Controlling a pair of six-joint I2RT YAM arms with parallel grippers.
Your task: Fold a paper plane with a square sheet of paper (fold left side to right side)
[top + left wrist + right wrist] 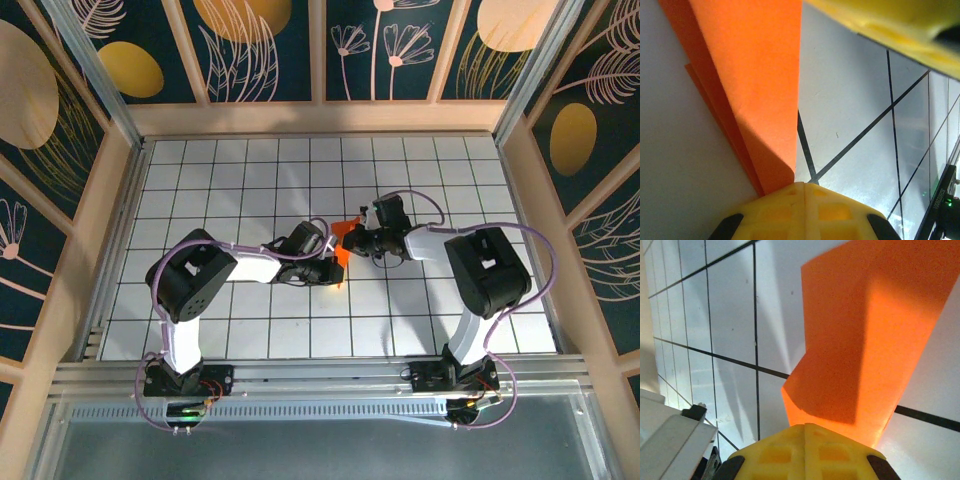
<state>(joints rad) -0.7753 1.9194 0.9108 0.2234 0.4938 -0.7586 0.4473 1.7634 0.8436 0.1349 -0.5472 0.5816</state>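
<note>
The square sheet of paper [345,243], bright orange and folded into a creased wedge, lies between my two grippers at mid-table. My left gripper [336,266] is shut, its yellow tips [804,186] set against the paper's [760,75] near corner, where layered edges show on the left. From the right, my right gripper [361,240] is also shut, its tips [805,426] against the paper's [875,330] lower edge; one flap stands raised and throws a shadow. I cannot tell whether either pinches a layer. A yellow finger [880,25] of the right gripper crosses the top of the left wrist view.
The white gridded tabletop [250,170] stretches all round the paper. Wooden rails [320,118] and patterned walls fence it at the back and sides. An aluminium rail [320,375] carries both arm bases at the near edge.
</note>
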